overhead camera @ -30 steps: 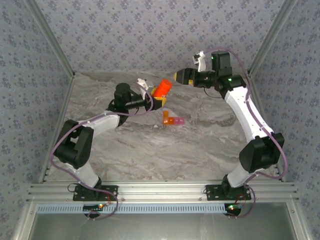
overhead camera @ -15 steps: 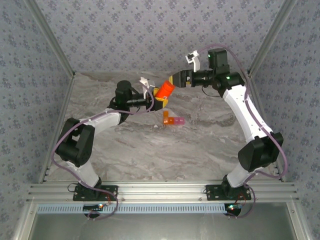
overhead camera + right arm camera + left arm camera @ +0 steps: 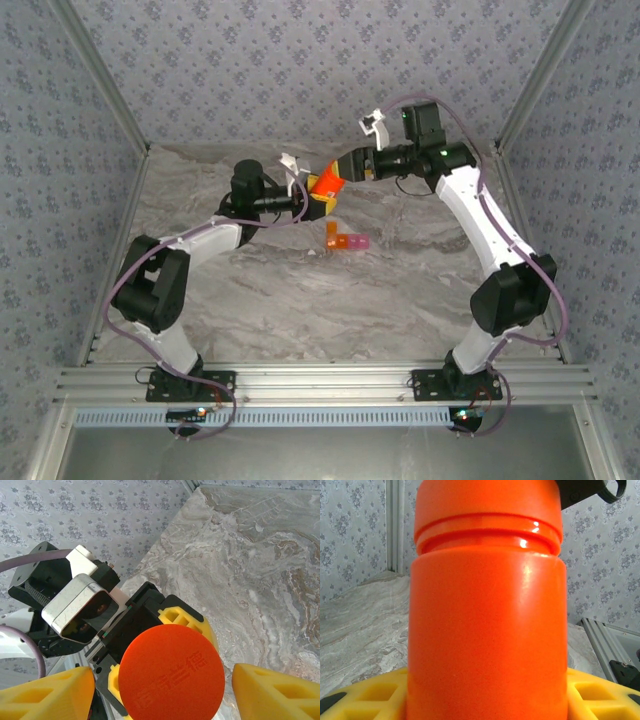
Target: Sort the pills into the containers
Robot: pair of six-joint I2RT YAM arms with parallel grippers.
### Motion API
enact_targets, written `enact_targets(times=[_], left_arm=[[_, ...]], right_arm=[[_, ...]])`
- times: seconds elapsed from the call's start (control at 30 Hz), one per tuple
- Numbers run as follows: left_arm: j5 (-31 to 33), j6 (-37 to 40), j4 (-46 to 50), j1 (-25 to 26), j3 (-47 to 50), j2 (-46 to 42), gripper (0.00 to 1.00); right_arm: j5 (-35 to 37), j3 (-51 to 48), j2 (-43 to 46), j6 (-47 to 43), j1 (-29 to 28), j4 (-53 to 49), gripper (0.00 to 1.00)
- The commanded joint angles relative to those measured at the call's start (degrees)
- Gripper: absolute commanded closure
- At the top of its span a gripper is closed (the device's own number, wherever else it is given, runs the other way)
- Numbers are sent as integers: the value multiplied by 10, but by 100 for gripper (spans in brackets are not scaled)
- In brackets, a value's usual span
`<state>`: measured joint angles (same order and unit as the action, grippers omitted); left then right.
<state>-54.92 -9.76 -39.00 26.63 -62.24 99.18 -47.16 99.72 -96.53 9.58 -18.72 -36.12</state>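
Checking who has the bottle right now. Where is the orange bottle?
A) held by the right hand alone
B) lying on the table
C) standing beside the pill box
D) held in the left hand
D: the orange bottle stands clamped in the left hand, while the right hand has its fingers either side of the cap, with gaps showing.

The left arm (image 3: 205, 238) and right arm (image 3: 492, 225) are built alike, with glossy white link shells between bulky black joint housings. A purple cable (image 3: 30, 559) loops along each. Black base plates (image 3: 190, 384) sit at seven and five o'clock in the overhead view. The left pincer (image 3: 320, 195) and right pincer (image 3: 165, 695) carry yellow fingers (image 3: 365, 697) moulded with square pockets. A white bracket (image 3: 375, 122) tops each wrist.
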Motion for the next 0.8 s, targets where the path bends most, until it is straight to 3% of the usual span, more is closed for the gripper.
enact_targets(times=[0.0, 0.1, 0.37, 0.47, 0.63, 0.77], left_arm=[[-19, -4, -15, 2, -20, 7, 100], [-19, -5, -16, 2, -22, 8, 100], [-19, -5, -17, 4, -24, 10, 100], [-19, -6, -17, 4, -25, 12, 100], [-16, -5, -16, 5, -27, 12, 100], [-15, -4, -14, 5, -27, 12, 100]], right_arm=[[4, 18, -10, -7, -5, -12, 29], [5, 19, -13, -7, -7, -12, 31], [7, 17, -16, -4, -11, -16, 51], [20, 12, -14, 9, -17, -13, 53], [79, -6, -11, 74, -40, -13, 55], [141, -24, -12, 179, -51, -7, 53]])
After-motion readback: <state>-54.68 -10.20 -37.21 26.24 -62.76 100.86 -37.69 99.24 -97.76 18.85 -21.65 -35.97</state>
